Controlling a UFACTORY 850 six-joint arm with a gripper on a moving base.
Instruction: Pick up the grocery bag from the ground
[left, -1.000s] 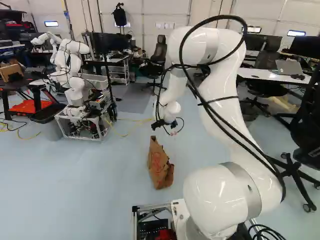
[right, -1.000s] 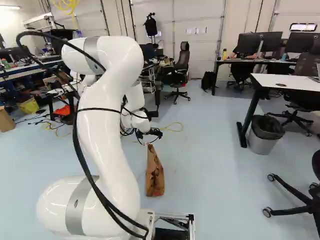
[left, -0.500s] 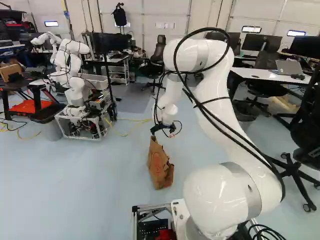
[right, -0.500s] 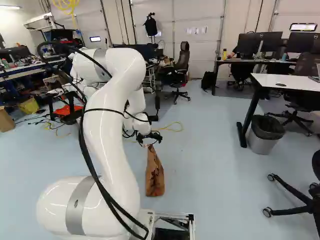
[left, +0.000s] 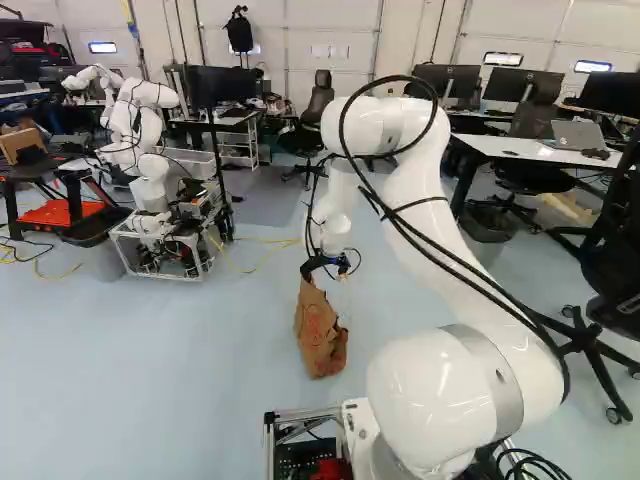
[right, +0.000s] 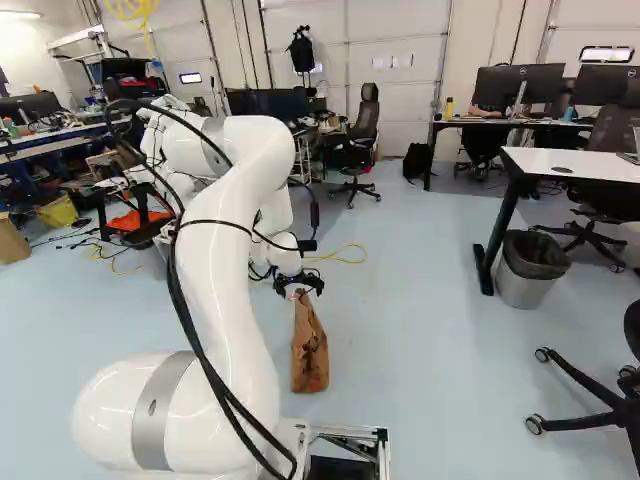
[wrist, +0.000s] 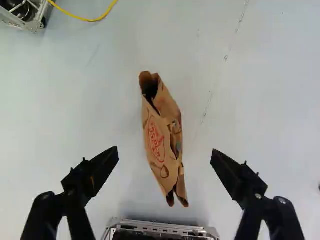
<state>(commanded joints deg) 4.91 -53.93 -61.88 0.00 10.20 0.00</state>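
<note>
Pincer (right: 299, 289): fingers spread wide, nothing gripped. Grocery bag (wrist: 162, 135): brown paper, red print, standing on the floor (wrist: 250, 100) below the pincer. Wrist view: bag lies in line with the gap of the pincer (wrist: 165, 154), a finger to either side, neither touching it. Folded top partly open. Yellow cable (wrist: 90, 20) on floor, ahead of the pincer, beyond the bag.

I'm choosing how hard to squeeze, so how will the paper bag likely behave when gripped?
The bag looks like thin, creased paper, so it will probably crumple under pressure. Standing tall and narrow, it might tip if nudged.
</note>
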